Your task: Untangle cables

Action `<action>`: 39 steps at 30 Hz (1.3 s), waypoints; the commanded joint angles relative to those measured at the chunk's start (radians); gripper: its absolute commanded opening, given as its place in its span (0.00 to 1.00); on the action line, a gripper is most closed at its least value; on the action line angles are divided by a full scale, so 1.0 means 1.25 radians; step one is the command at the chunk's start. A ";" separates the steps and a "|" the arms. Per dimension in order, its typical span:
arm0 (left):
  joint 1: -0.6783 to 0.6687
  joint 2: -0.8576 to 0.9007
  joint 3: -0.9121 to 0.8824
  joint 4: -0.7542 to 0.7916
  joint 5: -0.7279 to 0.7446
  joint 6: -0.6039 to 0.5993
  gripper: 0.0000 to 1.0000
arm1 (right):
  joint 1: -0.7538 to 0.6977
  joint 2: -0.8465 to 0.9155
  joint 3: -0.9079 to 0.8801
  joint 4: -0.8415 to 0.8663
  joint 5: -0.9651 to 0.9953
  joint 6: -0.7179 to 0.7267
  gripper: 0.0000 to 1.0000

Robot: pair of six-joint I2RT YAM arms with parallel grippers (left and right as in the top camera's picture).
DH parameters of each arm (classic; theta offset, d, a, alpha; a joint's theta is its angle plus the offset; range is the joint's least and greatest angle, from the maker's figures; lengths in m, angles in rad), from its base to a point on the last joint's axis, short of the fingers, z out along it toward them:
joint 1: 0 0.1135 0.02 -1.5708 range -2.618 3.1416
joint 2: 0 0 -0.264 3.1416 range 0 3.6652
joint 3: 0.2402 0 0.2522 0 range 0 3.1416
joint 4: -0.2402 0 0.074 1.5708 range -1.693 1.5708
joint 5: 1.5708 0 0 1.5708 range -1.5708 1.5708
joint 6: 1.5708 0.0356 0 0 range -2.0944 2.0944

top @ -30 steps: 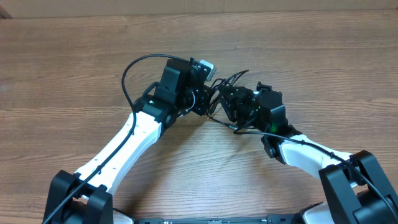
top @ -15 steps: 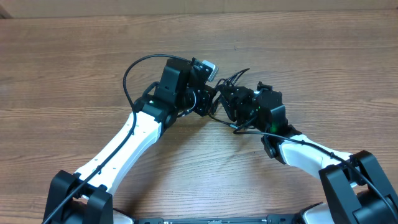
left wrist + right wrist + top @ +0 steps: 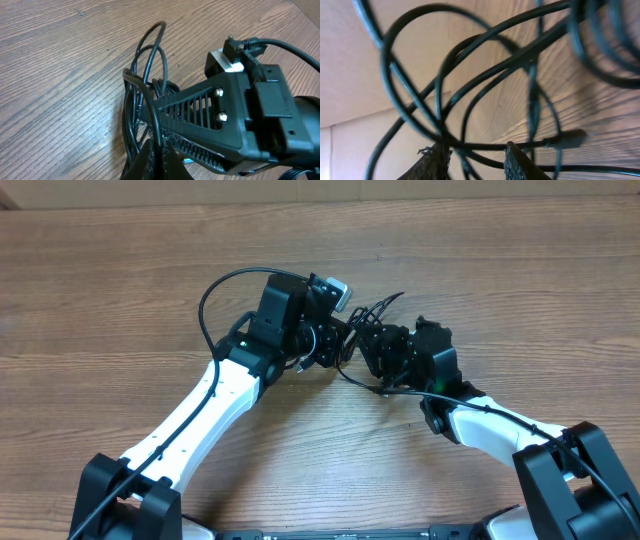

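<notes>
The cables point(image 3: 375, 310) are a bunch of thin black cords knotted between my two grippers at mid-table. In the left wrist view the cables point(image 3: 150, 60) loop up over the wood. There my left gripper point(image 3: 161, 146) is shut on one strand. That gripper point(image 3: 340, 340) sits just left of the knot in the overhead view. My right gripper point(image 3: 368, 347) meets the knot from the right. In the right wrist view the cables point(image 3: 485, 65) cross in wide loops. The right gripper point(image 3: 476, 147) stands open with several strands running between its fingers point(image 3: 517, 160).
The wooden table point(image 3: 120, 290) stretches around both arms. A thick black arm cable point(image 3: 215, 290) arches off the left wrist. The right arm's black gripper body point(image 3: 225, 115) fills the lower right of the left wrist view, close to the left jaws.
The right gripper's jaws have narrowed around the strands between them. The loose strand on the table below the knot has shifted slightly right. The left gripper has stayed shut.
</notes>
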 commanded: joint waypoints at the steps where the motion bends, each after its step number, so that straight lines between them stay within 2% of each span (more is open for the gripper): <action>1: 0.002 0.007 0.000 0.004 0.023 -0.011 0.04 | 0.004 -0.009 0.005 0.033 -0.034 0.004 0.35; 5: 0.002 0.007 0.000 0.004 0.023 -0.011 0.04 | 0.004 -0.009 0.005 0.090 -0.067 0.067 0.36; 9: 0.002 0.007 0.000 0.004 0.023 -0.011 0.04 | 0.004 -0.009 0.005 0.123 -0.072 0.069 0.35; 19: 0.002 0.007 0.000 0.004 0.023 -0.011 0.04 | 0.002 -0.009 0.005 0.029 -0.006 0.039 0.37; 25: 0.002 0.007 0.000 0.005 0.025 -0.012 0.04 | 0.002 -0.009 0.005 0.029 0.012 0.011 0.31; 34: 0.002 0.007 0.000 0.013 0.031 -0.036 0.04 | 0.002 -0.009 0.005 0.025 0.025 -0.011 0.29; 39: 0.002 0.007 0.000 0.026 0.082 -0.035 0.04 | 0.002 -0.009 0.005 0.025 0.039 -0.025 0.30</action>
